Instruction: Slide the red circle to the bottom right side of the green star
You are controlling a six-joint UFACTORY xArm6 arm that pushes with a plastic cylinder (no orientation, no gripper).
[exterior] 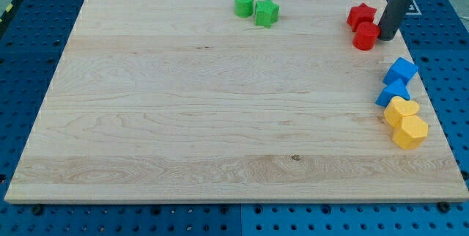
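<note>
The red circle (365, 36) lies near the view's top right on the wooden board (220, 119), just below a red star (360, 15). My tip (385, 38) stands right against the red circle's right side. The green star (267, 12) sits at the view's top centre, with a green circle (244, 4) touching its left side. The red circle is far to the right of the green star.
Two blue blocks (401, 70) (393, 92) and two yellow blocks (401, 110) (410, 131) form a column along the board's right edge, below my tip. The board's right edge (432, 97) is close by.
</note>
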